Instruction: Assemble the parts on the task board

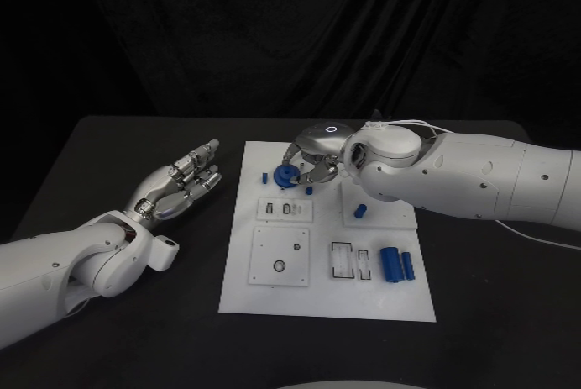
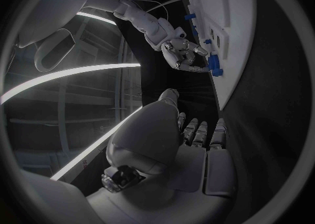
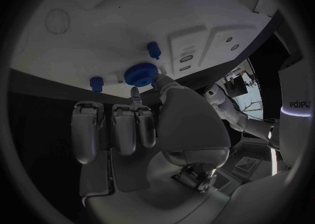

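Right hand point(image 3: 154, 129) | pinches blue gear point(image 3: 141, 73) | wrist view: two pegs point(image 3: 154, 50) beside

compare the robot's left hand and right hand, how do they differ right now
The left hand lies beside the white task board, over the black table, fingers stretched out and holding nothing. The right hand is over the board's far end, pinching a round blue toothed part. Both are silver, on white arms.
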Controlling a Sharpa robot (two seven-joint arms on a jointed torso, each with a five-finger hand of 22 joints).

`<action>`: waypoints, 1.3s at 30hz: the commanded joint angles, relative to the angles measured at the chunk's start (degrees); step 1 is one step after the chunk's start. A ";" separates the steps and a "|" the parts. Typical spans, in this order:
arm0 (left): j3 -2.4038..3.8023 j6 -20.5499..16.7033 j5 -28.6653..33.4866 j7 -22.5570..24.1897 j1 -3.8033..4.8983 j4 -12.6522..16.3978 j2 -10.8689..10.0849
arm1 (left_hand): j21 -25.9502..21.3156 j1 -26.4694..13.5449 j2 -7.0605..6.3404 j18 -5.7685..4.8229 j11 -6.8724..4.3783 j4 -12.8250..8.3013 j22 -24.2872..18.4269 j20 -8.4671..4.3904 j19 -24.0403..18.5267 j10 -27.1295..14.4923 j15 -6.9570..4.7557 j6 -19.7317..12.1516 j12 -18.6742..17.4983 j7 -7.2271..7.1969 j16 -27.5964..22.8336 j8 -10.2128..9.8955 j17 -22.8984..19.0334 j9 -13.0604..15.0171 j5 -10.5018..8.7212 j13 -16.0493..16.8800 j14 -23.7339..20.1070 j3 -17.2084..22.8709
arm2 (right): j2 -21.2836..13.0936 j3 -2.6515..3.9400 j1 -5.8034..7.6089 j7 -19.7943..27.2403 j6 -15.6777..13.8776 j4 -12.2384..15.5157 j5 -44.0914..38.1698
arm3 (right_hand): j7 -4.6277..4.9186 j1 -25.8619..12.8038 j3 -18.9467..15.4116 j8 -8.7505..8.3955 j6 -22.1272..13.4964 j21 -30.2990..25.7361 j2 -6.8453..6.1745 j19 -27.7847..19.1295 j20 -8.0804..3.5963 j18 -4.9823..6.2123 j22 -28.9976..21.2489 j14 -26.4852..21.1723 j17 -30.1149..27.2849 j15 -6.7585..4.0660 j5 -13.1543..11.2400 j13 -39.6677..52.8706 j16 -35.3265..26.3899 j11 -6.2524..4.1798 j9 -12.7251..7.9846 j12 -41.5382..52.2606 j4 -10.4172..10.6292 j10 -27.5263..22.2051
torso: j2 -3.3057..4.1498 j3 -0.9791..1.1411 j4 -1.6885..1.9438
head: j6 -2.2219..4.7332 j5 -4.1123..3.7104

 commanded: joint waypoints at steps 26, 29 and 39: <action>0.03 1.19 -0.24 4.26 0.02 -0.28 0.46 | 0.17 -0.58 0.01 0.14 0.40 0.10 0.04 0.56 0.00 -0.01 0.66 0.29 -0.24 0.82 -0.21 0.22 -0.05 0.11 -0.47 0.00 -0.02 0.34 | 1.65 0.07 -0.86 -0.42 -0.47 -1.31 -0.28 | 0.28 6.03 1.13 5.04 6.63 -1.39 1.51 3.31 -0.08 -0.63 13.54 6.00 15.09 0.06 -0.03 15.09 0.17 -0.21 2.42 0.15 -2.76 6.07 | 0.03 0.05 -0.07 | -0.23 0.22; 0.03 1.23 -0.24 4.22 0.02 -0.27 0.46 | 0.17 -0.61 0.02 0.14 0.43 0.11 0.04 0.58 0.00 -0.01 0.67 0.28 -0.24 0.90 -0.21 0.22 -0.05 0.10 -0.53 0.00 -0.02 0.36 | 1.73 0.07 -0.88 -0.34 -0.50 -1.37 -0.28 | 0.29 6.21 1.21 5.46 7.25 -1.40 1.72 3.30 -0.05 -0.63 13.54 6.00 15.09 0.05 -0.03 15.09 0.17 -0.17 2.98 0.15 -3.13 6.07 | 0.04 0.05 -0.09 | -0.30 0.25; 0.03 1.32 -0.24 4.16 0.02 -0.26 0.45 | 0.17 -0.61 0.02 0.14 0.43 0.11 0.04 0.58 0.00 -0.01 0.67 0.28 -0.24 0.90 -0.21 0.22 -0.05 0.10 -0.53 0.00 -0.02 0.36 | 1.78 0.07 -0.91 -0.14 -0.35 -1.52 -0.28 | 0.31 5.85 1.29 6.42 8.64 -1.72 2.64 3.07 0.01 -0.55 13.42 6.00 15.09 0.10 -0.03 15.09 0.17 -0.11 4.45 0.15 -3.43 6.07 | 0.02 0.03 -0.07 | -0.45 0.32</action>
